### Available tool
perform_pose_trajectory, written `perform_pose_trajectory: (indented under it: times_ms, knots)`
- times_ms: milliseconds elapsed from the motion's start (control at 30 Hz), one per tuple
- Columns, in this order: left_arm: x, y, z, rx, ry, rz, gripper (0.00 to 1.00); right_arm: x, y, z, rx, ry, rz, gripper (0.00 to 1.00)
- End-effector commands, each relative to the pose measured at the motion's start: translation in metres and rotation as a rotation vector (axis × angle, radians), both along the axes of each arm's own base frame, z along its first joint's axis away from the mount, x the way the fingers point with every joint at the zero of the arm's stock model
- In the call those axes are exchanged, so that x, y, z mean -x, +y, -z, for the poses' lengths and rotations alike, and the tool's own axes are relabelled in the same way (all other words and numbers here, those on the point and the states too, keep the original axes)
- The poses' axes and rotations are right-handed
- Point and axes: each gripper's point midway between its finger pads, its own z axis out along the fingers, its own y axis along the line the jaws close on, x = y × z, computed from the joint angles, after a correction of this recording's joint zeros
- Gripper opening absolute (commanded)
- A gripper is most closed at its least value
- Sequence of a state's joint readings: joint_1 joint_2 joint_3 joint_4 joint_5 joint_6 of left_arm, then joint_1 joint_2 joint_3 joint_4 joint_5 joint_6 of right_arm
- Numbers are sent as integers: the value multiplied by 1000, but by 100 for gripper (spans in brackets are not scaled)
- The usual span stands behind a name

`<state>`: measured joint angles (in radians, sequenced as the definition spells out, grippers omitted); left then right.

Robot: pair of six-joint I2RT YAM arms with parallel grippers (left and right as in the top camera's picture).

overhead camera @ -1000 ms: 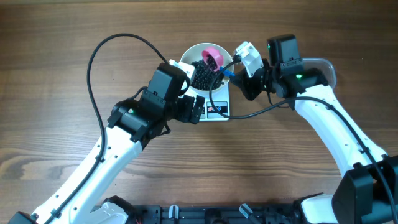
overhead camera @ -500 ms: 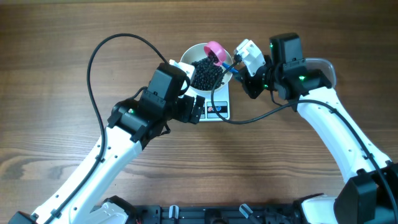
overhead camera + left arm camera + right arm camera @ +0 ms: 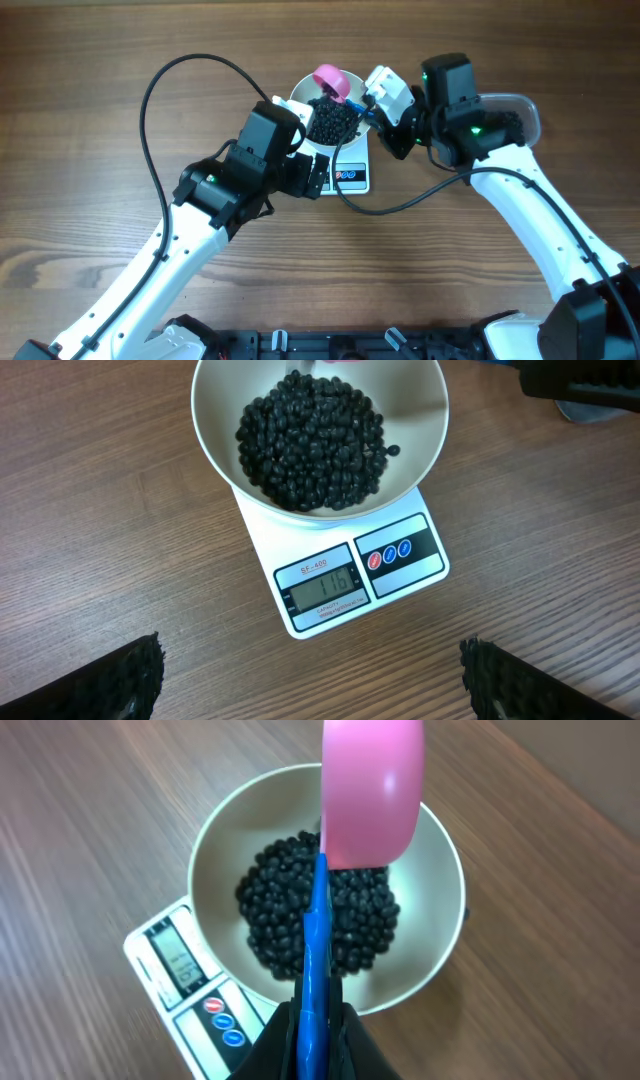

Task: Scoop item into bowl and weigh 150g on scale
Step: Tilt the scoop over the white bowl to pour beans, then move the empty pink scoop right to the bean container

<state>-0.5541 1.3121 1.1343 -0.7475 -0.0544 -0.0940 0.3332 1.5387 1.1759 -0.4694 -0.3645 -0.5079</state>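
The white bowl (image 3: pixel 300 97) stands on the scale (image 3: pixel 352 176) and holds a heap of black beans, the item (image 3: pixel 333 122). My right gripper (image 3: pixel 376 110) is shut on the blue handle (image 3: pixel 315 945) of a pink scoop (image 3: pixel 329 81), which hangs over the bowl's far side. In the right wrist view the scoop (image 3: pixel 370 790) shows its outside above the bowl (image 3: pixel 215 830) and item (image 3: pixel 270 920). My left gripper (image 3: pixel 312 652) stands open and empty just before the scale (image 3: pixel 410 575), whose display (image 3: pixel 320 585) reads 116. The bowl (image 3: pixel 420 420) and item (image 3: pixel 310 445) fill the top of that view.
A clear plastic tub (image 3: pixel 518 104) lies at the back right, mostly under my right arm. A black cable (image 3: pixel 150 120) loops over the table left of the bowl, and another (image 3: pixel 400 200) hangs in front of the scale. Bare wooden table (image 3: pixel 90 220) surrounds everything.
My right gripper has shifted left and back, carrying the pink scoop from inside the bowl up over its far rim. The left arm has not moved.
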Motion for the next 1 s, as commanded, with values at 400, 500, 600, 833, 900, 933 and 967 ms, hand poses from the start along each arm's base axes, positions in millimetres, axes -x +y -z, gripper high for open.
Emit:
perform_pose_trajectory:
  times_ms: [400,500,600,833,900,933,967]
  knots:
    - [-3,-3,-3,4,-7,13,100,-8,-3,-17,60,-115,-23,4]
    - [-3,-3,-3,4,-7,12,100,-8,-3,-18,58,-118,-22,4]
    - [-3,-3,-4,4,-7,13,100,-8,-3,-18,56,-115,-19,4]
    - [-3,-3,-3,4,-7,12,100,-8,-2,-18,34,-95,8,4]
    - [-3,-3,-4,4,-7,13,100,-8,0,-19,-33,-40,68,4]
    - [-3,-3,-3,4,-7,13,100,-6,3,-20,-77,-3,95,4]
    - [-3,-3,-4,4,-7,13,100,-5,6,-22,-125,36,124,4]
